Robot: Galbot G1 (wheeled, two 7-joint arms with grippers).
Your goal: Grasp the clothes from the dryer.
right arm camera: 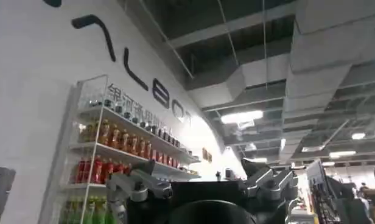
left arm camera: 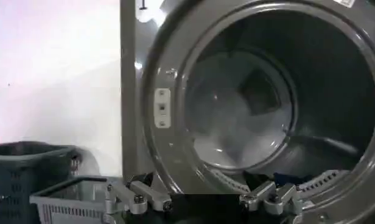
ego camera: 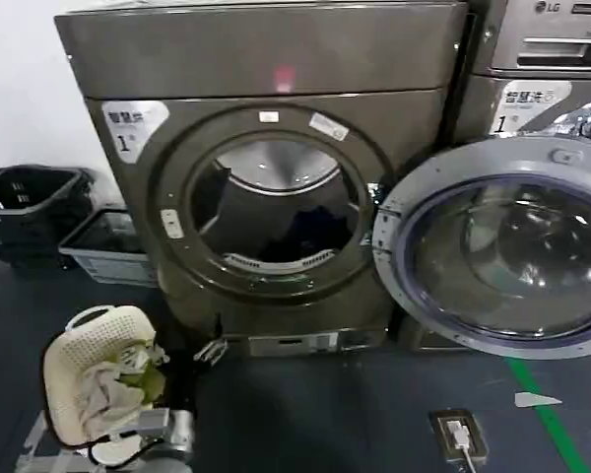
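The dryer [ego camera: 256, 69] stands straight ahead, bronze-grey, its round mouth open and its door [ego camera: 502, 246] swung out to the right. The clothes [ego camera: 315, 229], a small dark bundle, lie low in the steel drum towards the right. In the left wrist view the clothes [left arm camera: 286, 179] show as dark fabric just behind the lower rim. My left gripper [left arm camera: 199, 207] hangs low in front of the dryer's lower left, open, with nothing between its fingers [left arm camera: 131, 198]. My right gripper [right arm camera: 199, 198] is open and empty, turned up towards a ceiling, away from the dryer.
A cream basket [ego camera: 79, 340] of pale and green cloths sits on the floor at front left. A black basket [ego camera: 25, 207] and a grey crate [ego camera: 108, 246] stand by the wall on the left. An LG machine [ego camera: 542, 39] stands behind the door. A floor socket [ego camera: 458, 434] and green tape [ego camera: 552, 419] lie at right.
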